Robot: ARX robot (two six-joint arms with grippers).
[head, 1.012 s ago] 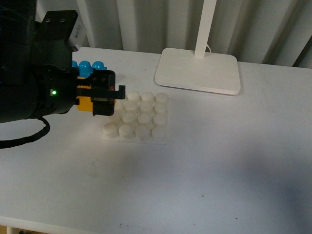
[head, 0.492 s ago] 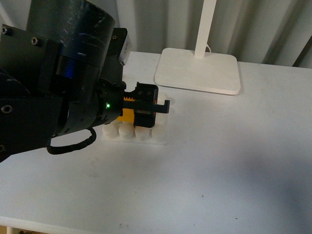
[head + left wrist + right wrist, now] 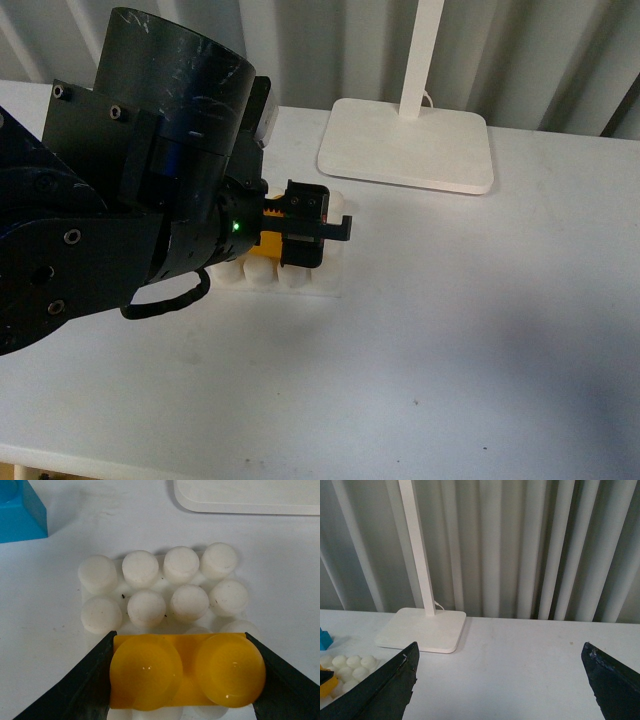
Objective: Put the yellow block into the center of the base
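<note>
My left gripper [image 3: 305, 230] is shut on the yellow block [image 3: 185, 672], a two-stud brick held by its short ends between the black fingers [image 3: 87, 680]. It hangs over the white studded base [image 3: 145, 607], above the rows nearer the gripper; whether block and studs touch I cannot tell. In the front view the big black arm hides most of the base [image 3: 300, 280] and only a sliver of the yellow block [image 3: 265, 243] shows. My right gripper [image 3: 502, 690] is open and empty above bare table, far from the base [image 3: 350, 662].
A white lamp foot [image 3: 405, 145] with its upright pole [image 3: 420, 50] stands just behind the base. A blue brick [image 3: 20, 512] lies beside the base, away from the lamp. Grey curtain folds close off the back.
My left arm has carried the yellow block rightward from beside the base to over it. The arm now hides the blue brick in the front view.
</note>
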